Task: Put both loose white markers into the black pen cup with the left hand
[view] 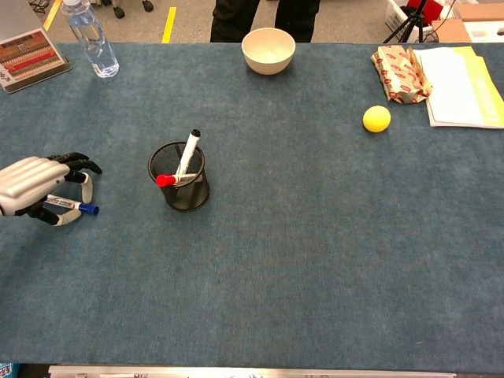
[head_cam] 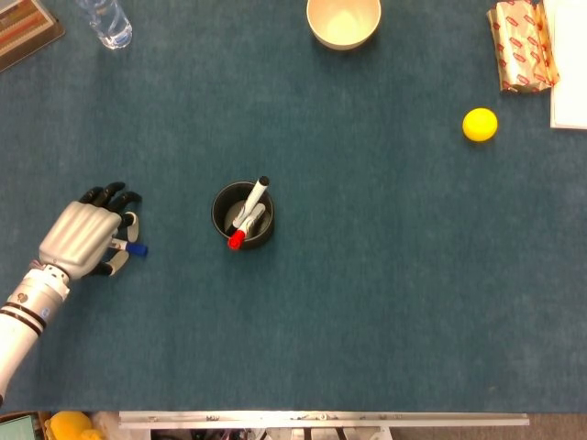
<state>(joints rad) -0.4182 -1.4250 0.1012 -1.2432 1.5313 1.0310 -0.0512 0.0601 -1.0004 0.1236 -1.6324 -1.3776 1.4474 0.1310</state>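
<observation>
Leftmost, the left robot hand (view: 35,189) curls over a blue-capped marker (view: 72,206) low on the table (view: 315,252), apparently pinching it. Further right, the cup (view: 179,187) already holds two markers (view: 186,157). A loose pinch could drop it, or it may catch on those markers.

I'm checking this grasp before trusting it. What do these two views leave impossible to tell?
- Head view: the left hand covers most of the blue-capped marker; finger contact is hidden.
- Chest view: whether that marker is off the table is unclear, and the label is too small to read.
- Both views: the pen cup hides the lower ends of its two markers.
- The right hand is out of both views.
</observation>
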